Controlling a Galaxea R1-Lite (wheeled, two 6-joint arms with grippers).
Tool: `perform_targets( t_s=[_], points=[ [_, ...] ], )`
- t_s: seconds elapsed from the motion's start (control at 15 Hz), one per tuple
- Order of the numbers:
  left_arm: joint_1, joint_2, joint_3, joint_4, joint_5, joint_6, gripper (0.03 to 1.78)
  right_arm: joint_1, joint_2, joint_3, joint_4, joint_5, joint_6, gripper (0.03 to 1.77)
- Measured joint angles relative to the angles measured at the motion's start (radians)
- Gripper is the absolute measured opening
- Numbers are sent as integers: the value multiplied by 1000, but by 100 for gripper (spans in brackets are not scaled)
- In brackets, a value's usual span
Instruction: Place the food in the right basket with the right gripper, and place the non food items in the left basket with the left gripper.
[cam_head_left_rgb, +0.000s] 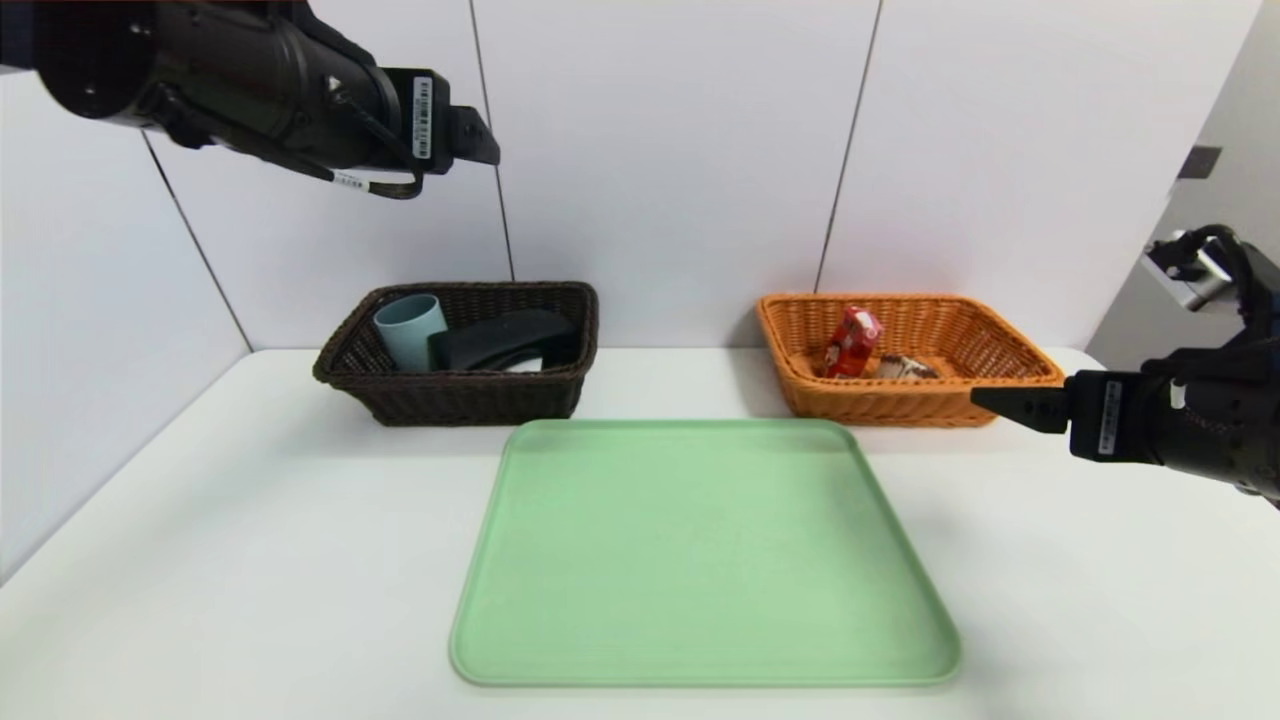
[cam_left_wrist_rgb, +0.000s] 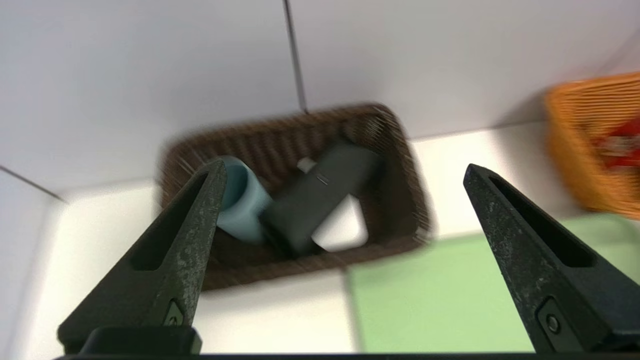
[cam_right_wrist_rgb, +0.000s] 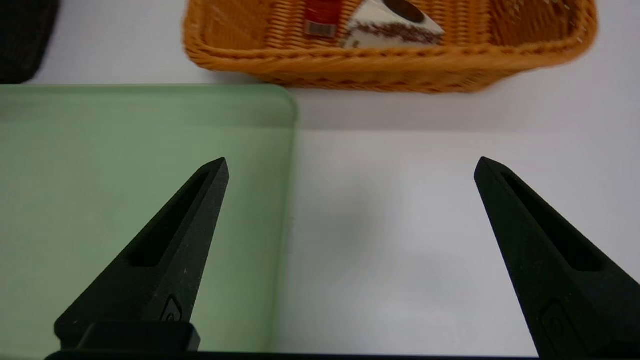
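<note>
The dark brown left basket (cam_head_left_rgb: 455, 398) holds the teal cup (cam_head_left_rgb: 409, 328), the long black pouch (cam_head_left_rgb: 505, 340) and, under the pouch, the white case (cam_left_wrist_rgb: 341, 229). High above that basket hangs my left gripper (cam_head_left_rgb: 480, 140), open and empty; in its wrist view the left gripper (cam_left_wrist_rgb: 345, 170) frames the basket (cam_left_wrist_rgb: 400, 150). The orange right basket (cam_head_left_rgb: 900, 405) holds the red drink carton (cam_head_left_rgb: 851, 341) and the cake wedge (cam_head_left_rgb: 905, 368). My right gripper (cam_head_left_rgb: 990, 398) stands open and empty just right of the green tray, short of the orange basket (cam_right_wrist_rgb: 390, 70).
A bare green tray (cam_head_left_rgb: 700, 550) lies in the middle of the white table (cam_head_left_rgb: 200, 560). White wall panels close off the back and left. The right arm's body (cam_head_left_rgb: 1200, 420) hangs over the table's right edge.
</note>
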Motion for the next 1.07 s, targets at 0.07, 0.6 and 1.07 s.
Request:
perform_targets(
  t_s=[0.07, 0.6, 1.07],
  points=[
    [-32, -37, 47, 37, 5, -99, 169, 0, 0, -15, -26, 52, -12, 170],
    [11, -460, 710, -231, 73, 71, 169, -19, -56, 3, -126, 22, -313, 170],
    [398, -957, 1162, -340, 46, 150, 169, -134, -330, 212, -126, -79, -303, 170]
  ],
)
